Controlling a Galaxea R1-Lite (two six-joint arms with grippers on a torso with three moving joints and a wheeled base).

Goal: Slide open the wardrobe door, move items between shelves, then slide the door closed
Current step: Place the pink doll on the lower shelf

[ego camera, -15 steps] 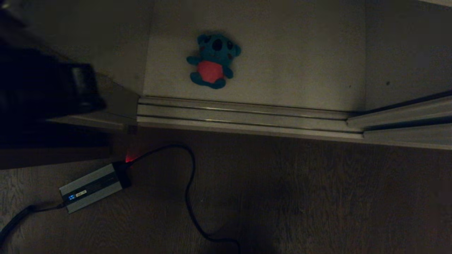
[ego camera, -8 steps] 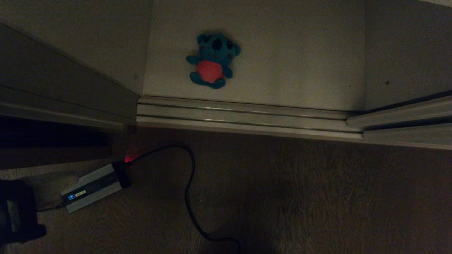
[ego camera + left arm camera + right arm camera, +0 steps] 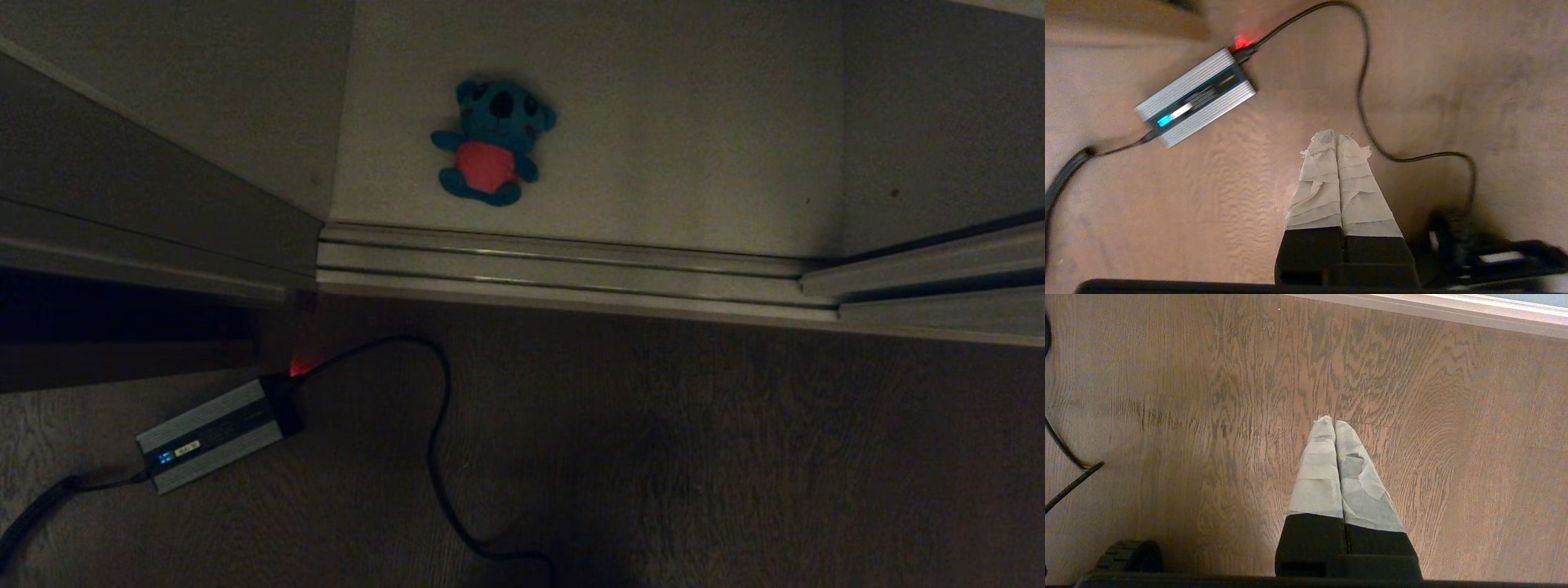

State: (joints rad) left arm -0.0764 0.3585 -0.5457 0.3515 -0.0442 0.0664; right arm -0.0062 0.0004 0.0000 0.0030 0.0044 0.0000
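Observation:
A teal-blue plush toy with a red belly lies face up on the white shelf at the bottom of the wardrobe, behind the pale metal track. The sliding wardrobe doors stand at the right and the middle opening is uncovered. Neither gripper appears in the head view. My left gripper is shut with nothing in it and hangs over the wooden floor beside a power adapter. My right gripper is also shut and empty, parked above bare floorboards. The pink toy is out of view.
A silver power adapter with a lit display lies on the floor at the left. Its black cable loops across the floor in front of the track. A dark wheel of the base shows. The door frames run along the right.
My left arm has dropped from beside the wardrobe's side wall at the upper left, passed the lower left corner, and has left the head view. The toy and doors have stayed put.

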